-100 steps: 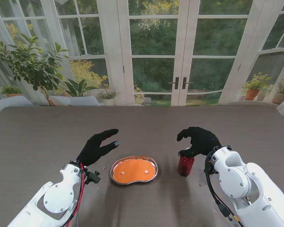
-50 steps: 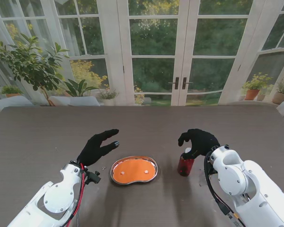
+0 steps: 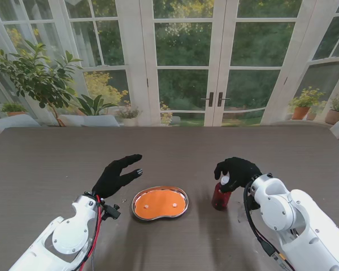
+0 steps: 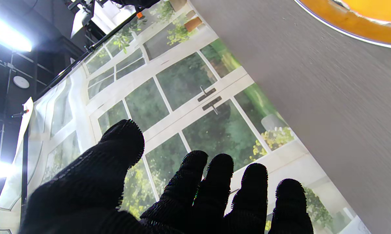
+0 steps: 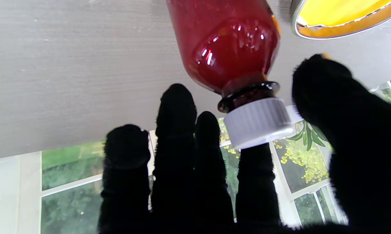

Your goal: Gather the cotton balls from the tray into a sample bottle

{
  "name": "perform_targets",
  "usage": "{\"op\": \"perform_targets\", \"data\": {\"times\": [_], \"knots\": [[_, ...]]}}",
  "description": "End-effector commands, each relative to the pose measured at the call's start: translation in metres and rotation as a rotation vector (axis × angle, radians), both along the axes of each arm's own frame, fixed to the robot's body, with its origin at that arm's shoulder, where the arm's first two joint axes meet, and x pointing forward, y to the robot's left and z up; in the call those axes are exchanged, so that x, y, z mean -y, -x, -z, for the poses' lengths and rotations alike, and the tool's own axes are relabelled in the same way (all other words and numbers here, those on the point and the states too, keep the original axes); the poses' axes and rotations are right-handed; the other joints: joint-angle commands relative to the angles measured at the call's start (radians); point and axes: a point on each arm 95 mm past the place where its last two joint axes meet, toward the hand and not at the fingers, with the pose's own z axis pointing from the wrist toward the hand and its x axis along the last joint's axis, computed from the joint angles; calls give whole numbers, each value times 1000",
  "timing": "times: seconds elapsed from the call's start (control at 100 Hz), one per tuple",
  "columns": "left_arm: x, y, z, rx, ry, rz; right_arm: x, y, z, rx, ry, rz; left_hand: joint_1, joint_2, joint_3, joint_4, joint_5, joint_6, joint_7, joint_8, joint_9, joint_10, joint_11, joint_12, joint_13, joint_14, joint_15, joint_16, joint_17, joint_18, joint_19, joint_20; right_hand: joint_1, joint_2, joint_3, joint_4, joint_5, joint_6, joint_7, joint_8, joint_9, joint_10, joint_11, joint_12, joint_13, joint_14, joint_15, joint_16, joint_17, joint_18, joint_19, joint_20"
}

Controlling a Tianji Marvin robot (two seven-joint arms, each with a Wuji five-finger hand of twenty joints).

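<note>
On the counter (image 3: 175, 152) the orange tray (image 3: 160, 203) holds two small white specks, probably the cotton balls (image 3: 146, 206), so I judge nothing collected yet. Just right of it stands the red sample bottle (image 3: 221, 196), white cap (image 5: 259, 122) on. My right hand (image 3: 237, 170) curls around that cap; firm contact I cannot tell. My left hand (image 3: 116, 174) hovers spread, empty.
</note>
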Motion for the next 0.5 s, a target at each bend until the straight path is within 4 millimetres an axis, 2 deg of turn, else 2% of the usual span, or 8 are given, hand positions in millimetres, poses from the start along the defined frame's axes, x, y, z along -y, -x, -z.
{"op": "perform_targets", "data": {"times": [0.0, 0.26, 0.29, 0.3, 0.37, 0.49], "knots": [[3, 1, 0, -6, -1, 18, -1, 1, 4, -24, 3, -4, -32, 19, -17, 26, 13, -92, 1, 4, 10, -17, 0, 5, -17, -7, -22, 0, 5, 2, -36, 19, 34, -40, 46, -18, 30, -17, 28, 34, 22, -22, 26, 18, 50, -26, 37, 21, 28, -39, 71, 27], [3, 1, 0, -12, 0, 23, -2, -1, 8, -38, -12, -2, -33, 21, -21, 25, 14, -91, 0, 4, 7, -15, -2, 5, -19, -4, -23, 0, 2, 1, -38, 20, 95, -16, 60, -13, 93, -3, 68, 38, 90, -14, 61, 37, 148, -50, 86, 23, 117, -62, 115, 10], [3, 1, 0, -12, 0, 23, -2, -2, 8, -41, -18, 0, -33, 22, -22, 25, 15, -91, 1, 4, 7, -15, -2, 5, -18, -4, -22, 0, 2, 2, -38, 20, 122, -22, 51, -61, 103, -6, 93, -23, 102, -8, 65, 41, 169, -55, 90, 15, 139, -77, 124, -17], [3, 1, 0, -12, 0, 23, -2, -2, 9, -42, -20, 1, -32, 22, -22, 25, 14, -92, 0, 4, 7, -16, -2, 5, -16, -4, -22, 1, 2, 3, -38, 20, 122, -22, 51, -61, 103, -6, 93, -23, 102, -8, 65, 41, 169, -55, 90, 15, 139, -77, 124, -17], [3, 1, 0, -13, 0, 24, -2, -4, 11, -46, -34, 7, -32, 24, -25, 25, 14, -91, 0, 4, 8, -13, -2, 5, -17, 0, -21, 1, 1, 2, -38, 21, 157, -28, 46, -128, 117, -5, 141, -100, 122, 3, 76, 42, 204, -70, 82, 12, 178, -101, 124, -31], [3, 1, 0, -15, 0, 25, -2, -6, 13, -50, -49, 11, -32, 25, -27, 26, 18, -90, 2, 5, 8, -13, -2, 5, -18, 1, -21, 2, 0, 3, -38, 21, 204, -30, 38, -166, 129, 1, 205, -154, 153, 13, 91, 42, 252, -96, 71, 5, 237, -141, 120, -38]]}}
